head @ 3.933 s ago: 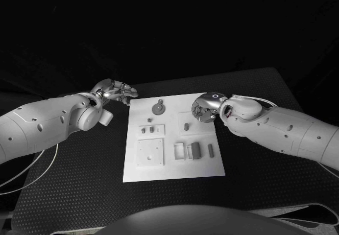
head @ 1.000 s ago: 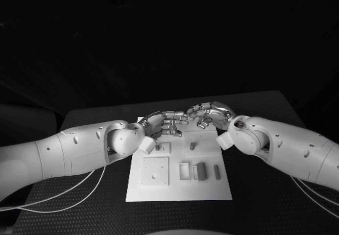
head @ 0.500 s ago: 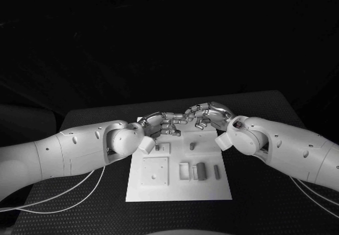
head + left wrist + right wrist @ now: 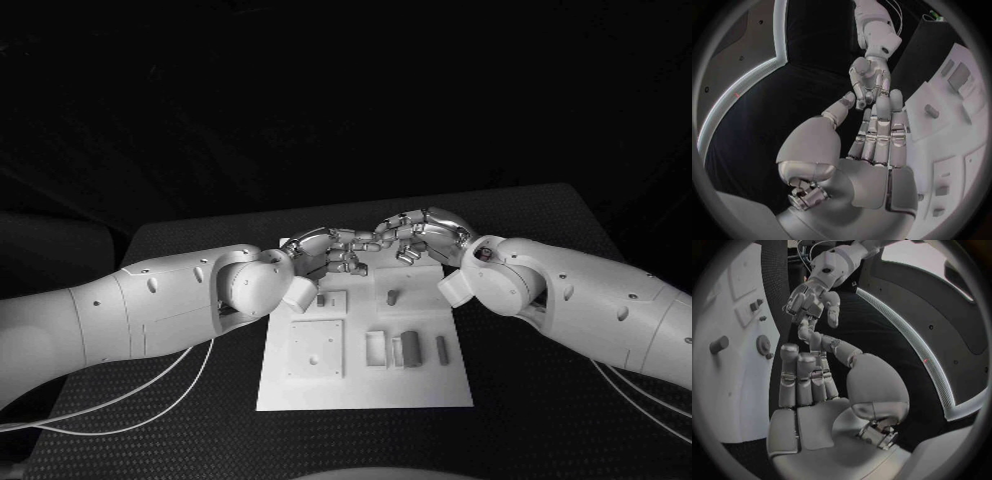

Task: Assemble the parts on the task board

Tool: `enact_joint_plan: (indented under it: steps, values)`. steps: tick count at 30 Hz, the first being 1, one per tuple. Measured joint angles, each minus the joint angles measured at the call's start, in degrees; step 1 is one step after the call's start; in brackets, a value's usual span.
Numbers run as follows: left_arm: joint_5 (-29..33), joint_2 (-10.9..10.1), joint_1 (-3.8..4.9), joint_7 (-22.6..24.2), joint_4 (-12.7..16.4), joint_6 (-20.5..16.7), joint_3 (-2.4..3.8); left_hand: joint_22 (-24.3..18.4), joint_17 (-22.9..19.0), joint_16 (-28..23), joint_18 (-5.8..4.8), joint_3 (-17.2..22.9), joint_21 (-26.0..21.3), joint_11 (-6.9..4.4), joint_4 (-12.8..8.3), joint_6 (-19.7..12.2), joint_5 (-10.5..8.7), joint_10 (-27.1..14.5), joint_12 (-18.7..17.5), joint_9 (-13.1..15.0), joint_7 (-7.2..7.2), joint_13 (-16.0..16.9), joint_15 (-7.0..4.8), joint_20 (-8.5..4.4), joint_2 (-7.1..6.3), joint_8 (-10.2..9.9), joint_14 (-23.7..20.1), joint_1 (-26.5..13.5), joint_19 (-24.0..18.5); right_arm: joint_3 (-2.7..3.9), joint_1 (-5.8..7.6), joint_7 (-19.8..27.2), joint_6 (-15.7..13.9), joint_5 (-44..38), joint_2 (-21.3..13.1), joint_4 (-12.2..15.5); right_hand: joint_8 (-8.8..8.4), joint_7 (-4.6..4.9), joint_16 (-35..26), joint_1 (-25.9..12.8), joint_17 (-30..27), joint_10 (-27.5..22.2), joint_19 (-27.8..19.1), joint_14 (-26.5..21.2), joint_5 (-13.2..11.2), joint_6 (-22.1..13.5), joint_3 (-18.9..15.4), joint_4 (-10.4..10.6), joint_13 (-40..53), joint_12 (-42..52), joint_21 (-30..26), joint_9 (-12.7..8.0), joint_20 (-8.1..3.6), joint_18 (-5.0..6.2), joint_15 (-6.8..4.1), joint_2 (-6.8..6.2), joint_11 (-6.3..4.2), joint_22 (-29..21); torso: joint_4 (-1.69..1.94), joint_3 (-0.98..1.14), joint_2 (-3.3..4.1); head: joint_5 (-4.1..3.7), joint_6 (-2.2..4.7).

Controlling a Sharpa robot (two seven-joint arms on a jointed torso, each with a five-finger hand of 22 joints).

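White task board flat in the middle of the black table, small grey parts lying and standing on it. Left hand and right hand up above the far end of the board, fingertips meeting. Fingers stretched out side by side, holding nothing.

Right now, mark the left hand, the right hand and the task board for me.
left hand (image 4: pixel 329 250): head view, on the back of the hand over the board's far end.
right hand (image 4: pixel 421 235): head view, on the knuckles.
task board (image 4: pixel 368 390): head view, on its bare near strip.
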Motion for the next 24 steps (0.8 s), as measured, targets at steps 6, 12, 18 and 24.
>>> enact_joint_plan:
  steps: [6, 12, 18, 24]
  values:
    - [0.0, 0.0, 0.0, 0.1, 0.0, -0.4, 0.01, 0.2, 0.0, 0.2, 0.03, 0.4, 0.0, -0.09, -0.1, 0.7, 0.0, 0.5, 0.5, 0.0, 0.31, -0.1, 0.1, 0.01, 0.0, 0.7, 0.1, 0.0, 0.0, 0.0, -0.03, 0.0, 0.3, -0.3, 0.2, -0.1, 0.0, 0.0, 0.0, 0.0, 0.0, 0.0, 0.0, 0.0, 0.0, 0.0, 0.2, -0.2, 0.0, 0.0, 0.0, 0.0, 0.0, 0.0, 0.0, 0.0, 0.01, 0.0, 0.0, -0.03, 0.0, -0.01, -0.04]
    - [0.0, 0.1, 0.0, 0.2, 0.0, -0.9, 0.01, 0.6, 0.2, 0.2, 0.04, 0.8, 0.0, -0.25, -0.2, 2.2, 0.0, 2.0, 1.6, 0.2, 0.45, 0.0, 0.11, 0.01, -0.23, 1.6, 0.1, 0.2, 0.0, -0.01, -0.06, 0.0, 0.5, -1.0, 0.4, -0.2, -0.01, 0.0, 0.0, 0.0, 0.0, -0.1, 0.0, -0.2, 0.0, 0.0, 0.2, -0.2, 0.1, 0.2, 0.0, 0.0, 0.0, 0.0, 0.17, -0.01, 0.08, 0.0, 0.03, -0.04, -0.01, -0.03, -0.11]
    - [0.0, 0.2, -0.02, 0.0, 0.0, -1.2, 0.01, 0.7, 0.2, 0.2, 0.04, 0.8, 0.0, -0.25, -0.2, 2.6, 0.0, 2.4, 2.0, 0.2, 0.52, 0.1, -0.08, -0.01, -0.23, 1.9, -0.1, 0.2, 0.0, 0.0, -0.11, 0.0, 0.6, -1.5, 0.5, -0.3, -0.01, 0.0, 0.0, -0.1, 0.0, -0.1, 0.0, -0.2, 0.0, 0.0, 0.2, -0.2, 0.1, 0.2, 0.0, 0.0, 0.01, 0.01, 0.16, -0.09, 0.08, 0.0, 0.03, -0.04, -0.01, -0.02, -0.15]
    - [0.0, 0.4, 0.0, -0.6, -0.1, -1.5, 0.0, 0.9, 0.2, 0.5, 0.04, 0.8, 0.0, -0.4, -0.2, 3.2, 0.0, 3.3, 2.7, 0.2, 0.32, 0.2, -0.32, -0.21, -0.46, 2.2, 0.1, 0.5, 0.2, 0.0, -0.15, 0.0, 0.7, -2.0, 0.5, -0.3, -0.07, 0.0, 0.0, -0.1, 0.0, -0.2, -0.2, -0.2, 0.0, 0.0, 0.1, -0.2, 0.2, 0.2, 0.0, 0.1, 0.2, 0.14, 0.16, -0.09, 0.0, 0.0, 0.03, -0.03, -0.01, 0.02, -0.25]
